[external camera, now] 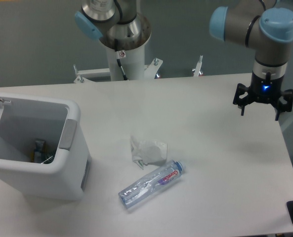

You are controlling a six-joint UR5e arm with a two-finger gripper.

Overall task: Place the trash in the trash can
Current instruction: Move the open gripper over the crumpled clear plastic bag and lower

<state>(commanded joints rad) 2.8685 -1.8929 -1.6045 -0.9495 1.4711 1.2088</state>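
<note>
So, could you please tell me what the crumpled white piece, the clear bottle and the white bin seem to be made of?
The crumpled white tissue looks like soft matte paper, going by its irregular creases. The clear bottle with a pale blue cap seems thin glossy plastic: the table shows through it. The boxy white trash can looks like smooth moulded plastic, with rounded corners and a faint sheen.

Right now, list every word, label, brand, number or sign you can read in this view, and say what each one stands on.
Bottle label: red-purple lettering on the clear plastic bottle, too blurred to read.
Items inside the trash can: some colored packaging shows at the bottom, any print too small to read.
Gripper: a blue light above it, no text.
Tissue: none.
No other text is visible.
</note>
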